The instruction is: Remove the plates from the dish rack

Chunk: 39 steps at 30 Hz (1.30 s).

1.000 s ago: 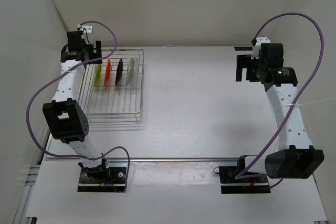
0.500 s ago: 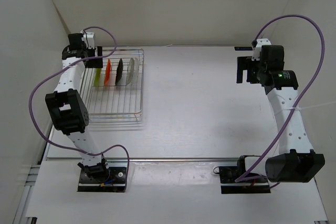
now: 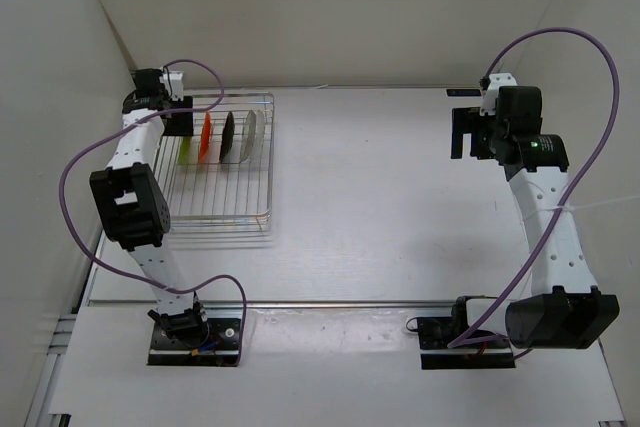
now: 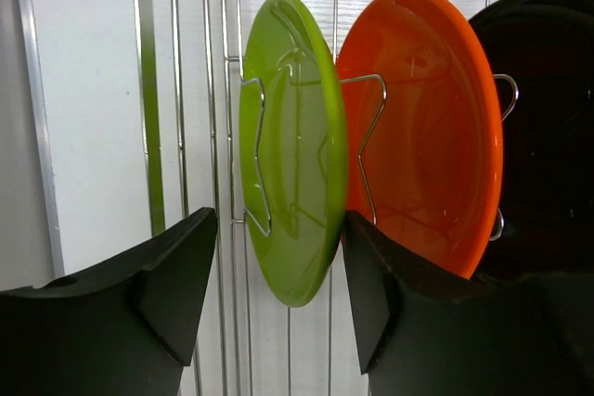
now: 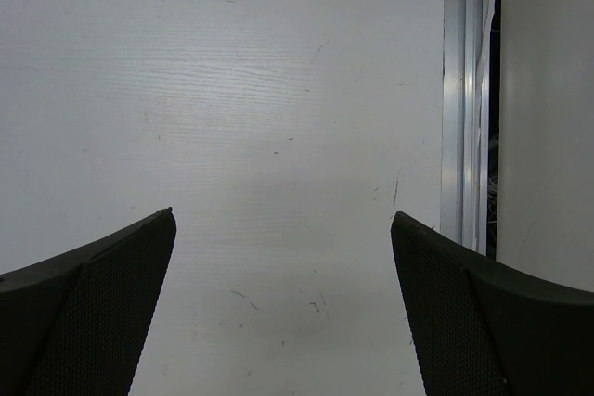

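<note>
The silver wire dish rack [image 3: 216, 217] stands at the back left. Five plates stand on edge in it: lime green [image 3: 186, 148], orange-red [image 3: 205, 137], black [image 3: 228, 137] and two clear [image 3: 251, 133]. My left gripper [image 3: 178, 120] is open at the rack's far left end. In the left wrist view its fingers straddle the green plate's [image 4: 292, 136] near rim, apart from it on the left and close on the right, with the orange plate [image 4: 432, 136] and black plate [image 4: 548, 108] beside it. My right gripper [image 3: 462, 133] is open and empty above the table at the far right.
Rack wires [image 4: 148, 90] and upright wire dividers [image 4: 371, 136] run between the plates. A white side wall stands just left of the rack. The right wrist view shows bare table [image 5: 278, 90] and a metal rail [image 5: 461, 99] at the table's edge.
My left arm has brought its gripper down around the green plate's edge. The right arm has hardly moved. The plates have not moved.
</note>
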{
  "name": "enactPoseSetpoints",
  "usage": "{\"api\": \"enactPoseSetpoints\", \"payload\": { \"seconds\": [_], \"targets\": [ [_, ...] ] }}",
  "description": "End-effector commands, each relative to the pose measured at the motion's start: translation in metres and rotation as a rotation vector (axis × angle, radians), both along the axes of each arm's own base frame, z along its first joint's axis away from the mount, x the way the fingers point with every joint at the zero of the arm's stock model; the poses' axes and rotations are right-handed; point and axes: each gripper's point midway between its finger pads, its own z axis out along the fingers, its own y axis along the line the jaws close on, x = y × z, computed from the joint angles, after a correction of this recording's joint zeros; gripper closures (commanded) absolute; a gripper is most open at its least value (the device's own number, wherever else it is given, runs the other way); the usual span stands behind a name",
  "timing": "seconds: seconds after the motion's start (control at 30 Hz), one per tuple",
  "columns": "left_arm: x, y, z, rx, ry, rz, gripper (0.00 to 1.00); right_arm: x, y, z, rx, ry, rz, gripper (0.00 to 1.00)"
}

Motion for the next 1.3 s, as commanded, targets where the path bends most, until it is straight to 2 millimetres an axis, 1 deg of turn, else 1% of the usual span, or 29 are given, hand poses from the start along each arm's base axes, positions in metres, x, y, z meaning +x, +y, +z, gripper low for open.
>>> {"api": "enactPoseSetpoints", "payload": {
  "seconds": [0.0, 0.03, 0.1, 0.17, 0.2, 0.23, 0.27, 0.33, 0.4, 0.43, 0.47, 0.53, 0.6, 0.63, 0.67, 0.7, 0.73, 0.8, 0.83, 0.87, 0.93, 0.97, 1.0, 1.03, 1.1, 1.17, 1.2, 1.27],
  "targets": [
    [-0.003, -0.006, 0.006, -0.030, -0.005, -0.022, 0.33, 0.003, -0.003, 0.014, -0.014, -0.064, -0.010, 0.00],
    [-0.001, -0.006, 0.010, -0.034, -0.015, -0.016, 0.35, 0.003, -0.003, 0.014, -0.014, -0.064, -0.010, 0.00],
    [-0.003, -0.009, 0.009, -0.044, -0.007, -0.023, 0.36, 0.002, -0.003, 0.011, -0.014, -0.055, -0.010, 0.00],
    [0.000, -0.010, 0.016, -0.050, -0.019, -0.030, 0.36, 0.002, -0.003, 0.011, -0.014, -0.055, -0.010, 0.00],
    [0.000, -0.010, 0.016, -0.050, -0.019, -0.030, 0.36, 0.002, -0.003, 0.011, -0.014, -0.055, -0.010, 0.00],
    [0.000, -0.012, 0.018, -0.057, -0.020, -0.036, 0.39, 0.002, -0.005, 0.007, -0.020, -0.046, -0.017, 0.00],
    [0.000, -0.016, 0.018, -0.057, -0.020, -0.045, 0.39, 0.002, -0.005, 0.007, -0.020, -0.046, -0.017, 0.00],
    [0.001, -0.018, 0.018, -0.063, -0.021, -0.052, 0.40, 0.002, -0.005, 0.007, -0.020, -0.046, -0.017, 0.00],
    [-0.001, -0.018, 0.017, -0.065, -0.012, -0.051, 0.45, 0.002, -0.005, 0.007, -0.020, -0.046, -0.017, 0.00],
    [-0.002, -0.020, 0.022, -0.070, -0.022, -0.058, 0.46, 0.003, -0.005, 0.009, -0.020, -0.055, -0.018, 0.00],
    [-0.002, -0.020, 0.022, -0.070, -0.022, -0.058, 0.50, 0.003, -0.005, 0.009, -0.020, -0.055, -0.018, 0.00],
    [-0.002, -0.020, 0.022, -0.070, -0.022, -0.058, 0.54, 0.003, -0.005, 0.009, -0.020, -0.055, -0.018, 0.00],
    [-0.002, -0.020, 0.022, -0.070, -0.022, -0.058, 0.55, 0.003, -0.005, 0.009, -0.020, -0.055, -0.018, 0.00],
    [-0.004, -0.020, 0.020, -0.072, -0.011, -0.057, 0.59, 0.003, -0.005, 0.009, -0.020, -0.055, -0.018, 0.00],
    [-0.002, -0.020, 0.024, -0.071, -0.020, -0.058, 0.60, 0.003, -0.005, 0.009, -0.020, -0.055, -0.018, 0.00],
    [-0.001, -0.026, 0.024, -0.077, -0.021, -0.073, 0.60, 0.003, -0.005, 0.009, -0.020, -0.055, -0.018, 0.00],
    [-0.003, -0.026, 0.023, -0.079, -0.012, -0.073, 0.62, 0.003, -0.005, 0.009, -0.020, -0.055, -0.018, 0.00],
    [-0.003, -0.026, 0.023, -0.079, -0.012, -0.073, 0.62, 0.005, -0.005, 0.006, -0.020, -0.046, -0.017, 0.00],
    [-0.003, -0.026, 0.023, -0.079, -0.012, -0.073, 0.63, 0.005, -0.005, 0.006, -0.020, -0.046, -0.017, 0.00],
    [-0.001, -0.026, 0.026, -0.077, -0.021, -0.073, 0.67, 0.005, -0.005, 0.006, -0.020, -0.046, -0.017, 0.00],
    [-0.001, -0.026, 0.026, -0.077, -0.021, -0.073, 0.68, 0.005, -0.005, 0.006, -0.020, -0.046, -0.017, 0.00],
    [-0.001, -0.027, 0.026, -0.084, -0.021, -0.066, 0.73, 0.005, -0.005, 0.006, -0.020, -0.046, -0.017, 0.00],
    [-0.001, -0.027, 0.026, -0.084, -0.021, -0.066, 0.75, 0.005, -0.005, 0.006, -0.020, -0.046, -0.017, 0.00],
    [0.001, -0.026, 0.030, -0.082, -0.032, -0.067, 0.78, 0.005, -0.005, 0.006, -0.020, -0.046, -0.017, 0.00],
    [0.001, -0.026, 0.030, -0.082, -0.032, -0.067, 0.84, 0.004, -0.005, 0.002, -0.021, -0.037, -0.017, 0.00],
    [-0.001, -0.027, 0.029, -0.083, -0.023, -0.066, 0.85, 0.004, -0.005, 0.002, -0.021, -0.037, -0.017, 0.00],
    [-0.001, -0.027, 0.029, -0.083, -0.023, -0.066, 0.89, 0.004, -0.005, 0.002, -0.021, -0.037, -0.017, 0.00],
    [0.000, -0.026, 0.033, -0.082, -0.032, -0.067, 0.89, 0.004, -0.005, 0.002, -0.021, -0.037, -0.017, 0.00]
  ]
}}
